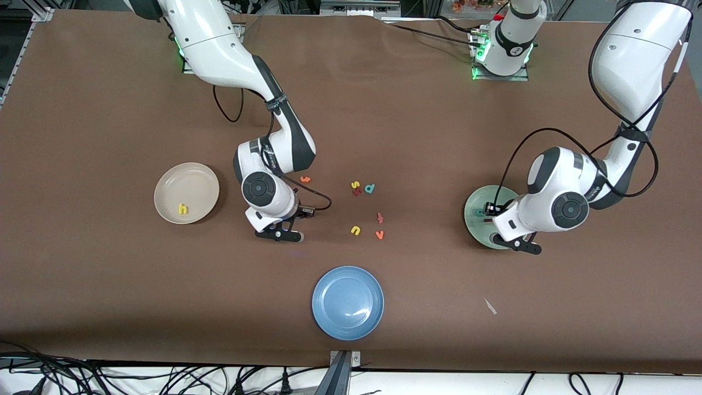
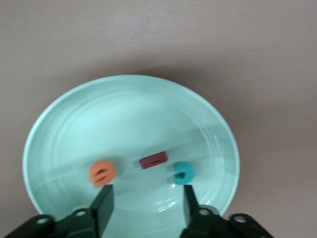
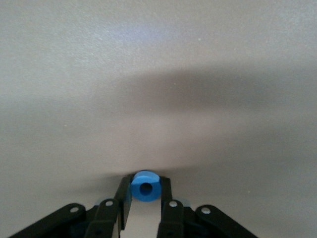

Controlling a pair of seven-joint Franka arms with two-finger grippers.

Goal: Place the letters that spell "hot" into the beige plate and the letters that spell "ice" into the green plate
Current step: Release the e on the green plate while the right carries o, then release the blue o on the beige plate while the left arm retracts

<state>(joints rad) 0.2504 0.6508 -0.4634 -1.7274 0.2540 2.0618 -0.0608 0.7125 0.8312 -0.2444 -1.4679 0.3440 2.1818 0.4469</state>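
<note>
The green plate [image 1: 477, 227] lies toward the left arm's end of the table, with my left gripper [image 1: 515, 244] over it. In the left wrist view this plate [image 2: 129, 104] holds an orange e [image 2: 102, 172], a maroon i [image 2: 153, 160] and a teal c [image 2: 183, 173]. The left gripper [image 2: 146, 201] is open and holds nothing. My right gripper [image 3: 146, 191] is shut on the blue o [image 3: 146, 186], low over bare table [image 1: 279, 235]. The beige plate [image 1: 186, 184] holds the yellow h [image 1: 182, 209]. An orange t [image 1: 305, 179] lies on the table beside the right wrist.
Loose letters lie mid-table: a yellow s [image 1: 355, 185], a teal d [image 1: 369, 188], a reddish t-like letter [image 1: 379, 218], a yellow u [image 1: 355, 230] and an orange v [image 1: 379, 235]. A blue plate [image 1: 347, 302] sits nearer the front camera.
</note>
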